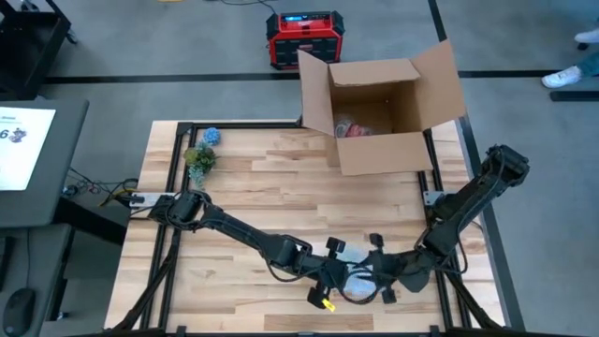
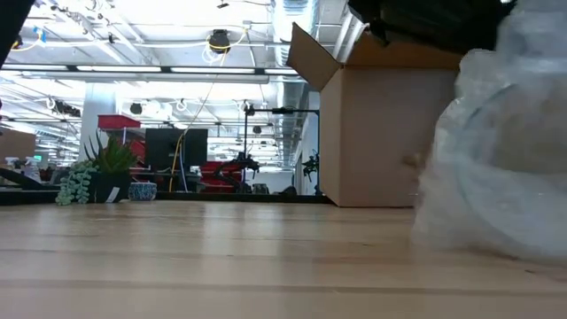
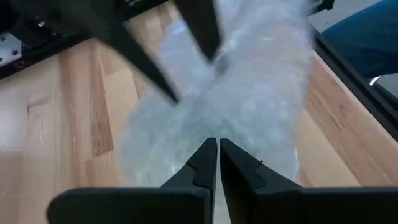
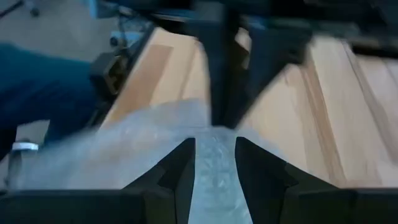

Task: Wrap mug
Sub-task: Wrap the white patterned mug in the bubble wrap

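- Bubble wrap [image 1: 354,279] sits bunched at the near edge of the table [image 1: 243,178], right of centre, between both grippers; the mug is inside or under it and you can't see it in any view.
- Left gripper [image 3: 217,155] has its fingers pressed together, tips on or in the wrap; whether it actually pinches a fold you can't tell from the wrist view.
- Right gripper [image 4: 214,155] has its fingers slightly spread with a strip of wrap lying between them; it looks like a loose hold, not a firm pinch.
- Risk: both grippers meet at the same bundle, nearly touching, so watch for a finger clash if either one closes in.
- Risk: the right hold looks weak, so the wrap could slip out and spring back open.
- Risk: the bundle is near the table's front edge; a pull toward you could drag mug and wrap off.
- Risk: with the mug hidden, a blind tug may tip or roll it.
- Wrap's long axis runs roughly front to back between the two grippers in the high view; the mug's heading and handle side can't be told.
- Cardboard box [image 1: 384,108] stands open at the far side, well apart.
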You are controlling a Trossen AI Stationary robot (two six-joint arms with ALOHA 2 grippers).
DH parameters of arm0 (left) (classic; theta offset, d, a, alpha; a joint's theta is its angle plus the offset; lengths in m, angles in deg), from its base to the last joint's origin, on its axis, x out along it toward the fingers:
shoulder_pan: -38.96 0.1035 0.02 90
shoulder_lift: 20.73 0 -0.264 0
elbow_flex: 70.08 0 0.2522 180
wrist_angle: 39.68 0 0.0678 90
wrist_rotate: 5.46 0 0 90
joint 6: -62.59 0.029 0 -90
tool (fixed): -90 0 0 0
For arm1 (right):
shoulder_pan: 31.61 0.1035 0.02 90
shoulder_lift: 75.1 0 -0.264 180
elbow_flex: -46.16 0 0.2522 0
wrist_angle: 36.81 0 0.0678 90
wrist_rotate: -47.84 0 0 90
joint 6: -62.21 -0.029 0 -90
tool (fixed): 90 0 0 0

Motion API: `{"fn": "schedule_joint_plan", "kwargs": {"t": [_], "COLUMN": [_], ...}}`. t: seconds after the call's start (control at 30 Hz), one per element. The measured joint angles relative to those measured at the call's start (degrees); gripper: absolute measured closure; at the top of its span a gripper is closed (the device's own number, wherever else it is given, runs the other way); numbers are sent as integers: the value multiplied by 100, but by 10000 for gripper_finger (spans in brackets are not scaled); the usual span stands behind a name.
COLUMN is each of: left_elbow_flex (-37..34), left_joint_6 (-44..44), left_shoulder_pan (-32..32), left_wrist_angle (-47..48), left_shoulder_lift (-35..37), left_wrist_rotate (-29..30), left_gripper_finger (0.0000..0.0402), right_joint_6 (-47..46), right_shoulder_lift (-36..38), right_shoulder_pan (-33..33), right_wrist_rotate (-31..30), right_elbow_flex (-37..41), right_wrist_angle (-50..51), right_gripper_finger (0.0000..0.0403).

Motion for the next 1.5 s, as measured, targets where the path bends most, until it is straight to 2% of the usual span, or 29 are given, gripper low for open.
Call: {"fn": "schedule_joint_plan", "kwargs": {"t": [0.1,0.5,0.63,0.87,0.97,1.1,1.2,1.3,1.37,1.43,1.5], "left_elbow_flex": [0,0,159,260,260,258,260,260,259,195,38], "left_joint_6": [0,29,144,377,328,377,226,94,6,-150,-233], "left_shoulder_pan": [-20,-68,-165,-472,-560,-714,-801,-889,-932,-940,-944], "left_wrist_angle": [-5,18,182,220,168,407,453,194,-53,-603,-1078], "left_shoulder_lift": [0,0,0,4,49,286,526,588,572,492,419], "left_wrist_rotate": [9,13,22,29,248,1054,1269,1174,816,482,397], "left_gripper_finger": [401,401,402,402,402,402,402,402,402,402,402], "right_joint_6": [510,289,288,288,290,287,172,53,52,52,52], "right_shoulder_lift": [0,0,0,-2,-2,-2,-2,-2,-2,-4,-4], "right_shoulder_pan": [92,-76,-167,-258,-262,-262,-264,-262,-262,-262,-262], "right_wrist_rotate": [23,38,41,61,-59,-238,-289,-326,-328,-328,-328], "right_elbow_flex": [-87,-92,-92,-92,-92,-92,-92,-90,-90,-90,-90], "right_wrist_angle": [-16,167,298,301,306,495,714,836,861,858,852], "right_gripper_finger": [296,287,251,158,139,138,139,140,140,140,140]}}
